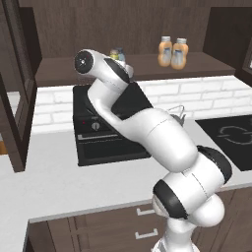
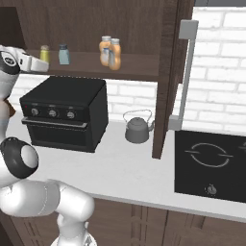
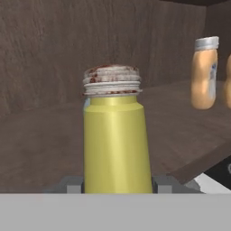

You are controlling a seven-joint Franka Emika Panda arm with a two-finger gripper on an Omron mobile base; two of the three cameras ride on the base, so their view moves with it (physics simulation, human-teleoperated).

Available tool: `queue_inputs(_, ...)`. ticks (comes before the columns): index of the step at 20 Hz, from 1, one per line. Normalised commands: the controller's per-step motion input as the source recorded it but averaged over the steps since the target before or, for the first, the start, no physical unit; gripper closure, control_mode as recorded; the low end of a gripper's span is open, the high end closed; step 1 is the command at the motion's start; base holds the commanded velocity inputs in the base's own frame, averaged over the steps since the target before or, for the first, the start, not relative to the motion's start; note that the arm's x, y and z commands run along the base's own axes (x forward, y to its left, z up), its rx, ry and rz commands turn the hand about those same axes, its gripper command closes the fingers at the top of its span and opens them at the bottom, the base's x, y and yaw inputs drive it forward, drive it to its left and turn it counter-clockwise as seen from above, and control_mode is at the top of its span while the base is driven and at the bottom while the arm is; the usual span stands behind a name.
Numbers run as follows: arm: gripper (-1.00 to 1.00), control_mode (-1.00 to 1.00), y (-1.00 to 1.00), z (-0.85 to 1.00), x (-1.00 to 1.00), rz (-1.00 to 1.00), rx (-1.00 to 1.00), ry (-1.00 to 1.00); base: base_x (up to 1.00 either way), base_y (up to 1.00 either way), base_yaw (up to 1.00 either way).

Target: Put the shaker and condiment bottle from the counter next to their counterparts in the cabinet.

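In the hand view the shaker's (image 3: 115,140) base is cut off between the finger tips (image 3: 71,186), and a second orange bottle (image 3: 227,81) runs off the edge to the far side. In the left base view the arm (image 1: 106,74) hides the gripper and most of both shakers. The labels on the bottles (image 2: 109,52) are too small to read.

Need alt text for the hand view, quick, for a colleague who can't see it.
A yellow-green shaker with a brownish cap stands upright between the gripper fingertips, over the dark wooden cabinet shelf. An orange bottle with a pale cap stands further along the shelf.
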Motion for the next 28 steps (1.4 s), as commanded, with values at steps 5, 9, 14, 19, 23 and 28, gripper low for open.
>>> queue_inputs(5,1.0,-1.0,0.0,-0.02,0.31,0.0,0.0,0.05,0.0,0.0,0.0)
queue_inputs(9,1.0,-1.0,0.0,-0.12,0.23,0.0,0.0,0.01,0.0,0.0,0.0)
queue_inputs(14,1.0,-1.0,0.0,-0.23,0.07,0.0,0.0,0.0,0.0,0.0,0.0)
queue_inputs(19,1.0,-1.0,0.0,-0.12,0.12,0.0,0.0,0.0,0.0,0.0,0.0)
queue_inputs(23,1.0,-1.0,0.0,-0.01,0.18,0.0,0.0,0.0,0.0,0.0,0.0)
queue_inputs(28,1.0,-1.0,0.0,-0.08,0.15,0.0,0.0,0.0,0.0,0.0,0.0)
